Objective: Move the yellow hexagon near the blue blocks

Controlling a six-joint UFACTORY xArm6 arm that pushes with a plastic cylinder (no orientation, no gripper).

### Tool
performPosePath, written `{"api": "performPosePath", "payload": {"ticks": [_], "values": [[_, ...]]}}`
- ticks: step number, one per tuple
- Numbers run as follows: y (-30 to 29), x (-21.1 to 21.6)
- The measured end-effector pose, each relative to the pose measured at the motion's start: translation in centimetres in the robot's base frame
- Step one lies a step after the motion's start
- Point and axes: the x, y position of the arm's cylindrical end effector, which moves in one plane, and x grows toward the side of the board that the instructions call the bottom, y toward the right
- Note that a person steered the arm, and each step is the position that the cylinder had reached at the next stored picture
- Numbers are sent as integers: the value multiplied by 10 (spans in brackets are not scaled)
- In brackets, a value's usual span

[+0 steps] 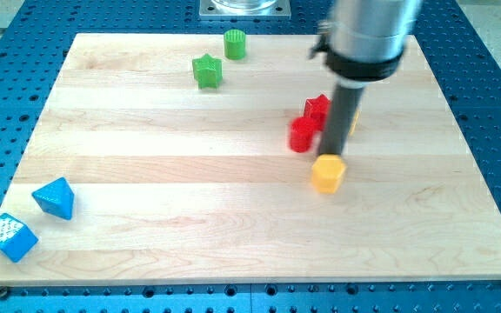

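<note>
Blue cube [10, 237], blue triangular block [55, 197]: bottom left. Yellow hexagon [328, 173]: touching tip [331, 156]. Red blocks [310, 123] beside rod. No pincer fitted; no writing legible.

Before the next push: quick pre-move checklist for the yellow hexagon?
1. My tip at the yellow hexagon's top edge: ok.
2. Tip on the side opposite the blue blocks: not ok; they lie at the view's lower left.
3. Blue triangular block and blue cube on the board: ok.
4. Path to them free of blocks: ok.
5. Red blocks close by the rod, risk of a nudge: cannot tell.
</note>
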Motion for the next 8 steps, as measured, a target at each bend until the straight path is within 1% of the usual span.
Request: {"api": "performPosePath", "payload": {"ticks": [1,2,3,4,5,6,7,8], "values": [[43,25],[8,47],[-146,60],[-134,54],[-165,21],[-238,57],[-275,69],[-280,69]]}}
